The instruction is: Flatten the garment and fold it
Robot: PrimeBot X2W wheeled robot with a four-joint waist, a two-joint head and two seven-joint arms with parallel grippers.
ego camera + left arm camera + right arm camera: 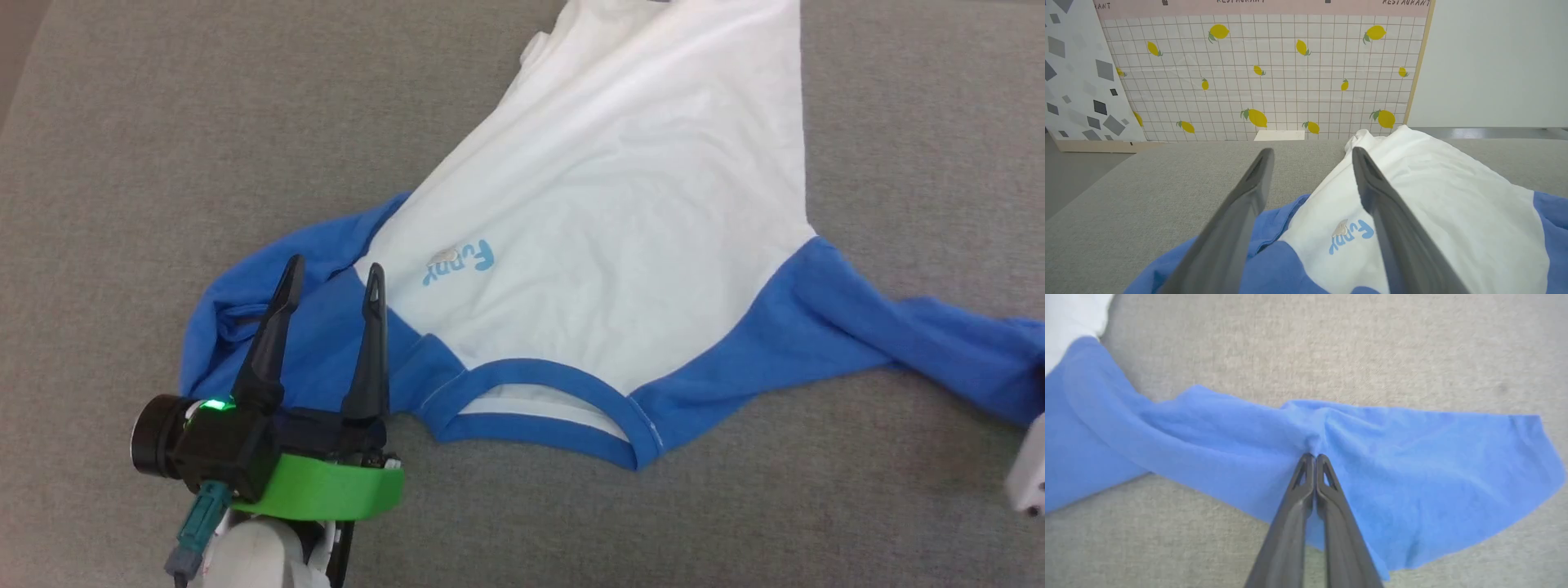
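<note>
Right wrist view: right tool apparently pinching garment; left tool spread.

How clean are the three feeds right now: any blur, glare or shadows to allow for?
Head view: even soft light, no glare, garment clear. Left wrist view: left hand blurred up close, lemon backdrop sharp. Right wrist view: slightly soft overall, faint shadow under the blue sleeve.
</note>
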